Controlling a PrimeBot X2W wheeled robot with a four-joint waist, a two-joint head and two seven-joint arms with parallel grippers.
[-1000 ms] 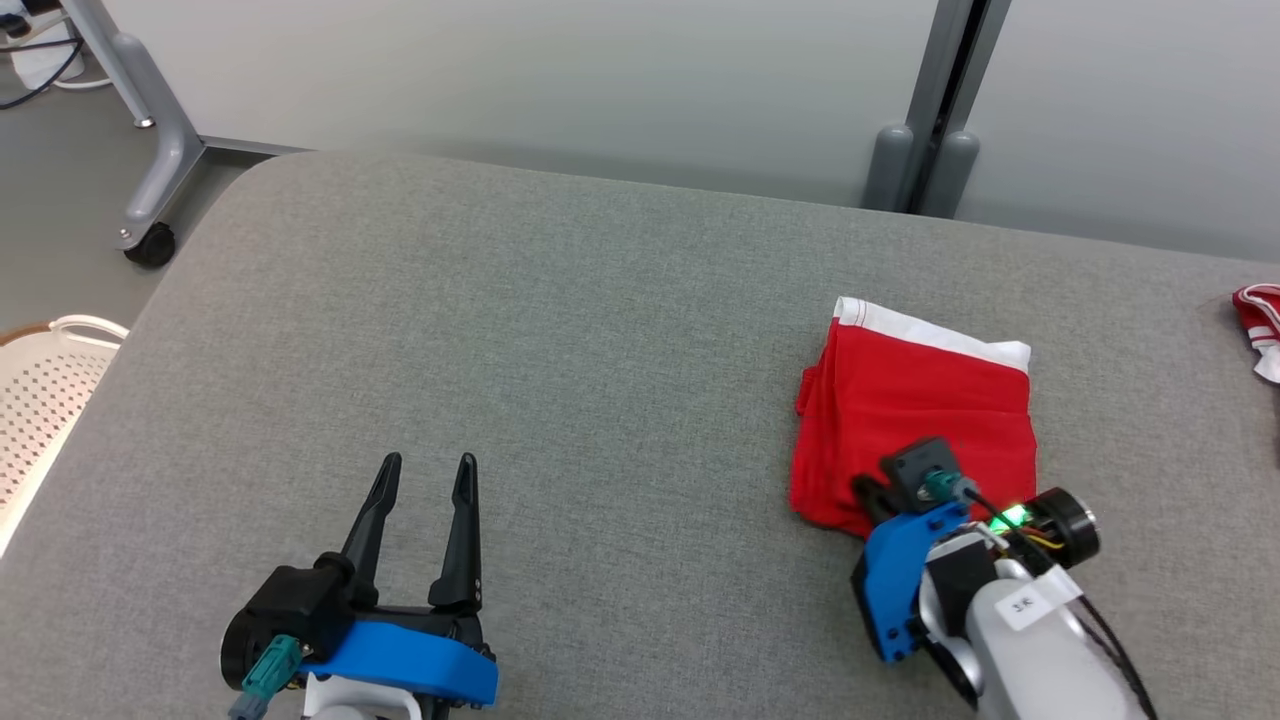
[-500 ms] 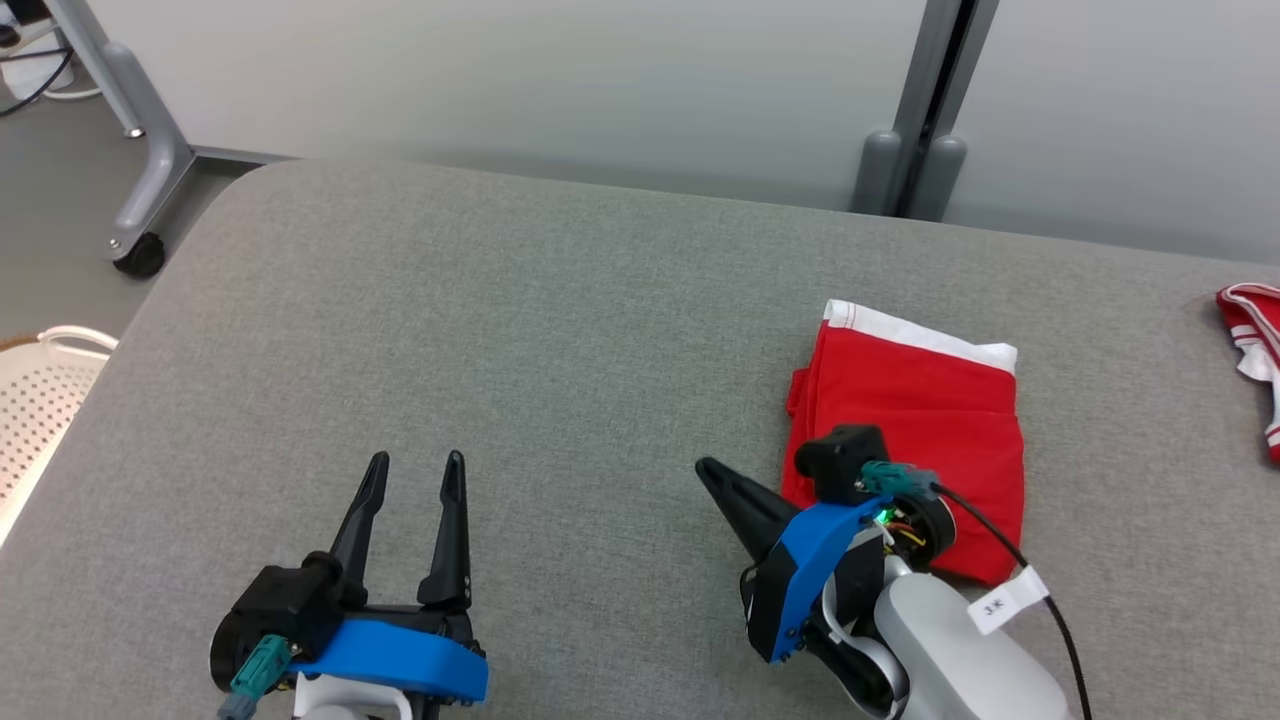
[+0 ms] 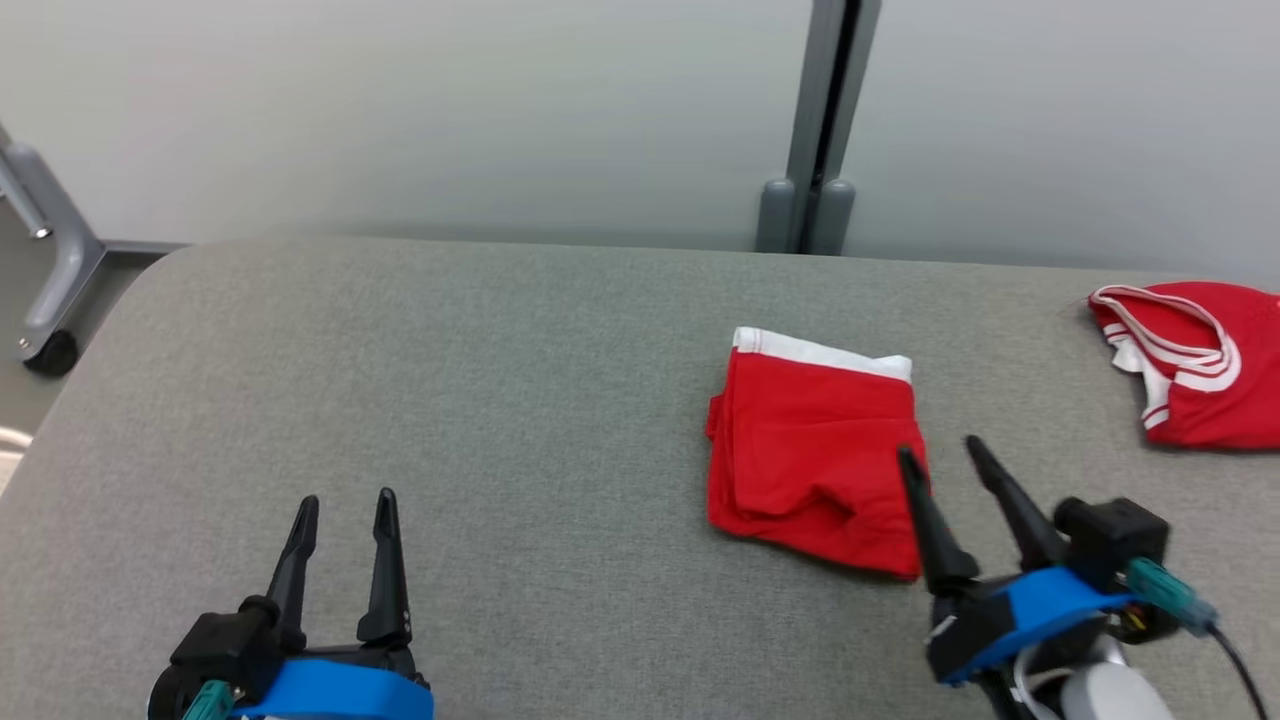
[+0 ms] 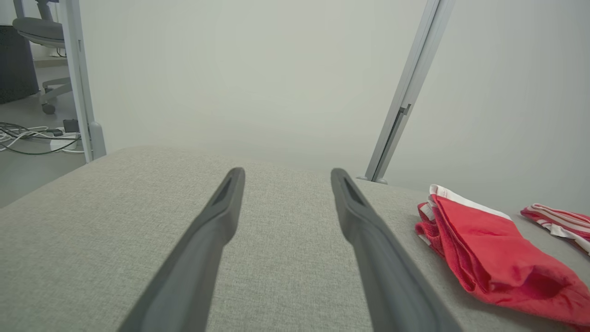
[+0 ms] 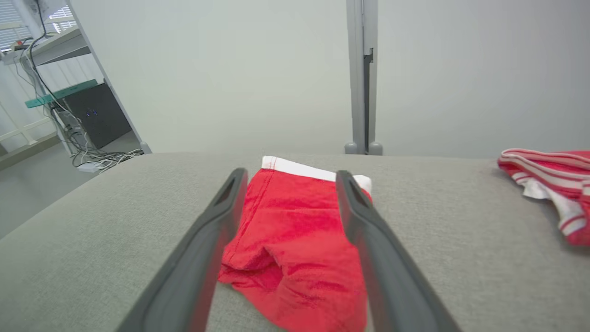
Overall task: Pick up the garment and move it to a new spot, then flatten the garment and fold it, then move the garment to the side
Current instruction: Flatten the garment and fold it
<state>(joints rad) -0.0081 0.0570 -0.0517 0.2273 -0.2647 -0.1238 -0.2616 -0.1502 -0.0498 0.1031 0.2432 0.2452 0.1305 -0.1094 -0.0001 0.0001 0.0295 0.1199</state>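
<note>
The garment (image 3: 815, 450) is a folded pair of red shorts with a white waistband, lying flat on the grey table (image 3: 500, 400) right of centre. It also shows in the left wrist view (image 4: 488, 251) and the right wrist view (image 5: 295, 240). My right gripper (image 3: 940, 455) stands open at the garment's near right corner, fingers apart and holding nothing; in its wrist view (image 5: 288, 177) the red cloth lies between and beyond the fingers. My left gripper (image 3: 345, 505) is open over bare table at the lower left, also seen from its wrist camera (image 4: 286, 173).
A second red garment with white stripes (image 3: 1190, 375) lies crumpled at the table's far right edge. A grey post (image 3: 815, 120) stands against the pale wall behind the table. A castor leg (image 3: 45, 300) is on the floor at the left.
My right gripper let go of the garment's near edge, opened, and rose and moved to the right. The head camera swung right and tilted, so the whole scene shifted left and more of the second garment came into view.
</note>
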